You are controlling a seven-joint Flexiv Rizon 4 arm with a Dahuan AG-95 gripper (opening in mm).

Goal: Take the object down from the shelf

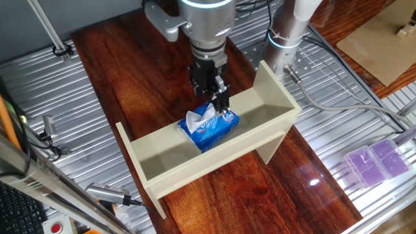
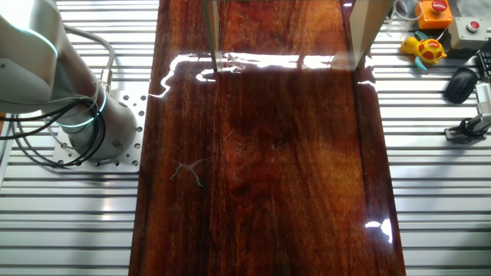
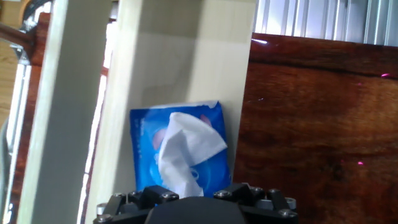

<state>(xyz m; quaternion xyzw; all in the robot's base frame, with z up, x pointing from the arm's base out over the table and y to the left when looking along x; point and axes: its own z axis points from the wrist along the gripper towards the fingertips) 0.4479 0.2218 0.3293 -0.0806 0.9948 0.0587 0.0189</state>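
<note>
Your end effector (image 1: 223, 107) sits low over the blue tissue pack (image 1: 209, 127), which lies mid-trough in the beige shelf (image 1: 162, 170); whether it pinches is unclear. Bare bench (image 1: 130, 71) lies beyond the shelf's long edges.

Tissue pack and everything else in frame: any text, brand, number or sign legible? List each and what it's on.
None can be read.
Tissue pack in the shelf: white markings on the blue wrapper, too blurred to read in either the fixed view or the hand view.
Red button box at the table edge: no readable lettering.
Purple trays: no label visible.
Gripper: no marking legible.
</note>
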